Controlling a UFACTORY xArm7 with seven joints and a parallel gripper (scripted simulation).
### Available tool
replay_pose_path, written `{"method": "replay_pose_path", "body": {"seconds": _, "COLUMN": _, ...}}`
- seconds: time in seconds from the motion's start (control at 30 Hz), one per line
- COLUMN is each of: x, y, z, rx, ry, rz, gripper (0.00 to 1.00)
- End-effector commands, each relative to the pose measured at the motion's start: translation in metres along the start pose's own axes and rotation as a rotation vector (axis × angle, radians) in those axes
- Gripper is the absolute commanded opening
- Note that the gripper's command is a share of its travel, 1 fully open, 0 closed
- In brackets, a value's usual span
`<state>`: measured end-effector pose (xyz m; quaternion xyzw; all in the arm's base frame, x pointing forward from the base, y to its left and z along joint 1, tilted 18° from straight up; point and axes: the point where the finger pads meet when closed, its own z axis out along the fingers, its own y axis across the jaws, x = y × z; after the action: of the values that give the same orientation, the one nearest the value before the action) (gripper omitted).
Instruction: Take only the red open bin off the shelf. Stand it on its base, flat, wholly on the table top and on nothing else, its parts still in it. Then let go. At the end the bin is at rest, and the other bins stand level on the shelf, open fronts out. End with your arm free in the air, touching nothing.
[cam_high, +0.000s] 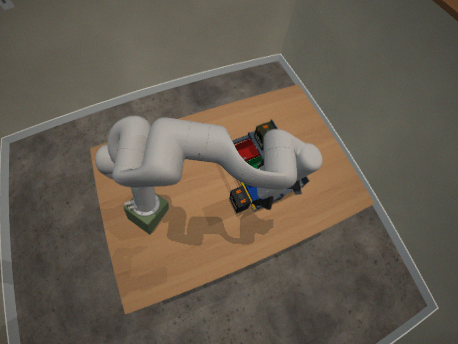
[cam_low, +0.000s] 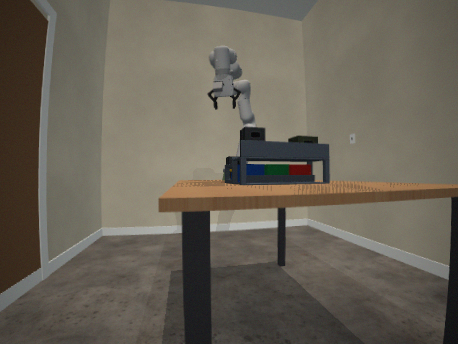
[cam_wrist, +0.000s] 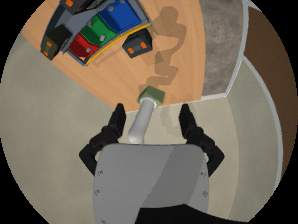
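The red open bin (cam_high: 247, 149) (cam_low: 300, 170) (cam_wrist: 81, 47) stands in the low shelf (cam_low: 285, 150) at one end of the row, with a small grey part in it in the wrist view. The green bin (cam_high: 255, 162) (cam_low: 276, 170) (cam_wrist: 95, 36) is beside it, then the blue bin (cam_high: 251, 192) (cam_low: 255, 169) (cam_wrist: 117, 22). The arm partly hides the row in the top view. My gripper (cam_high: 283, 195) (cam_low: 225, 105) (cam_wrist: 152, 110) is open and empty, high above the shelf and off to the blue bin's side. The table top (cam_high: 155, 275) (cam_low: 300, 195) (cam_wrist: 97, 82) lies below.
A black box with orange marks (cam_high: 240, 199) (cam_wrist: 137, 44) stands by the blue bin, in front of the yellow strip. On the shelf's top are an olive box (cam_high: 265, 129) (cam_low: 303, 139) (cam_wrist: 56, 42) and a black box (cam_low: 253, 134). The arm's green base (cam_high: 146, 217) (cam_wrist: 151, 95) faces the bins.
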<state>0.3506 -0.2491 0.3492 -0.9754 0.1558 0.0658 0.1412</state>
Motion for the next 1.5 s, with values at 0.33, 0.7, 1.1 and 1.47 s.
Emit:
{"method": "replay_pose_path", "body": {"seconds": 0.33, "x": 0.009, "y": -0.028, "z": 0.005, "rx": -0.019, "ry": -0.024, "rz": -0.096, "gripper": 1.00}}
{"method": "replay_pose_path", "body": {"seconds": 0.7, "x": 0.023, "y": -0.079, "z": 0.015, "rx": -0.019, "ry": -0.024, "rz": -0.096, "gripper": 1.00}}
{"method": "replay_pose_path", "body": {"seconds": 1.1, "x": 0.025, "y": -0.131, "z": 0.029, "rx": -0.051, "ry": -0.072, "rz": -0.275, "gripper": 1.00}}
{"method": "replay_pose_path", "body": {"seconds": 1.47, "x": 0.025, "y": -0.131, "z": 0.029, "rx": -0.051, "ry": -0.072, "rz": -0.275, "gripper": 1.00}}
